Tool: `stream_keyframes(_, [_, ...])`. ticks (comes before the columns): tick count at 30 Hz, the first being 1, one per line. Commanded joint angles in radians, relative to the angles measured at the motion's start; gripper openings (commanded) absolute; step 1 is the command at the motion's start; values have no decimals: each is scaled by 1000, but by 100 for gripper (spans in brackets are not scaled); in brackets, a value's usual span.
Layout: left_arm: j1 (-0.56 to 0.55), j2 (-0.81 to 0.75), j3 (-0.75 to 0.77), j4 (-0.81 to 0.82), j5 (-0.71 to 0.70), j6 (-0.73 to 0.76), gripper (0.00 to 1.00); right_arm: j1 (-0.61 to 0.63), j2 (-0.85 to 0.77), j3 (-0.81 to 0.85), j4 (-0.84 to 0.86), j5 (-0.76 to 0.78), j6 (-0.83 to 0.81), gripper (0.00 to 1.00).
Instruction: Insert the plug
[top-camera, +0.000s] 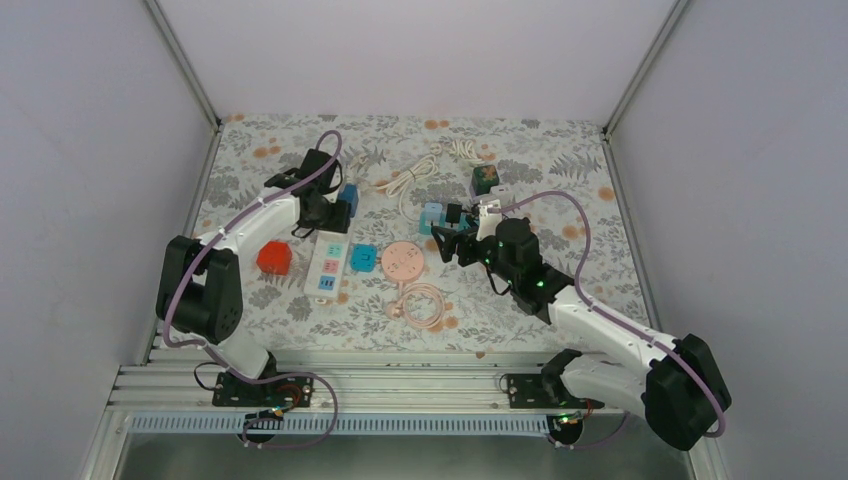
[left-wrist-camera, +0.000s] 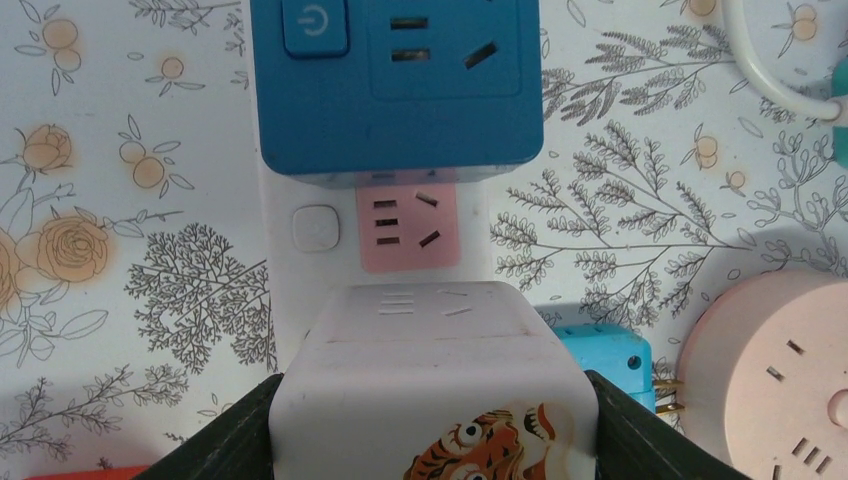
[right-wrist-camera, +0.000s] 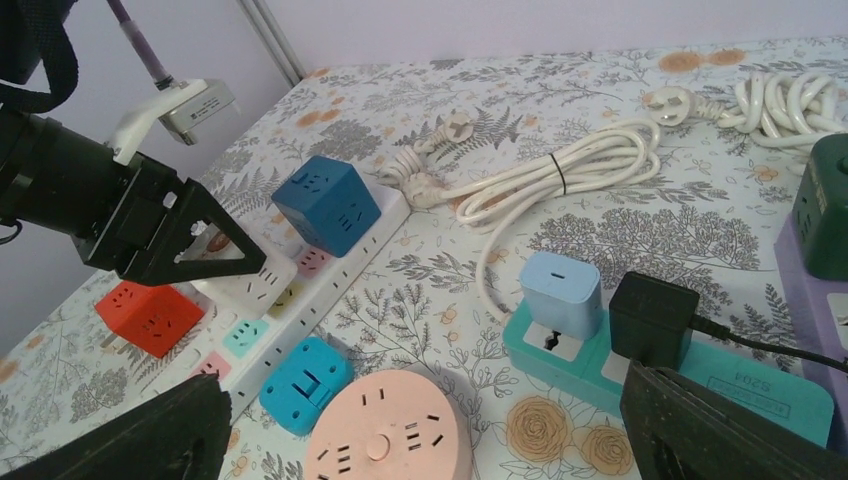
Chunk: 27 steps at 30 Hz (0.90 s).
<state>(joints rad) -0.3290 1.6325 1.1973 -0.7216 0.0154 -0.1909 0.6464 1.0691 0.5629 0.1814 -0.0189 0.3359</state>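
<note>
My left gripper (left-wrist-camera: 435, 440) is shut on the plug (left-wrist-camera: 435, 370), a white cube adapter with a tiger sticker. It holds the cube over the white power strip (left-wrist-camera: 300, 230), just short of the strip's pink socket (left-wrist-camera: 408, 225). Whether the pins are in a socket is hidden. A blue cube adapter (left-wrist-camera: 395, 80) sits plugged in at the strip's far end. In the right wrist view the white cube (right-wrist-camera: 245, 285) is held over the strip (right-wrist-camera: 330, 290) in the left gripper (right-wrist-camera: 190, 245). My right gripper (right-wrist-camera: 425, 385) hangs open and empty above the teal strip.
A red cube (top-camera: 274, 258) lies left of the strip, a small blue adapter (top-camera: 362, 258) right of it. A teal strip (right-wrist-camera: 700, 375) carries a light blue charger (right-wrist-camera: 560, 290) and a black adapter (right-wrist-camera: 652, 315). A green cube (top-camera: 485, 180) and white cables (top-camera: 415, 175) lie behind.
</note>
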Motion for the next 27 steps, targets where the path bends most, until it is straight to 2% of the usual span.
stream_keyframes(1, [5, 6, 26, -31, -13, -1, 47, -7, 14, -2, 19, 19, 25, 100])
stream_keyframes(17, [4, 50, 4, -19, -31, 10, 47, -6, 29, 4, -11, 60, 41, 100])
stream_keyframes(27, [2, 153, 6, -49, -120, -16, 47, -7, 49, 23, -40, 82, 40, 100])
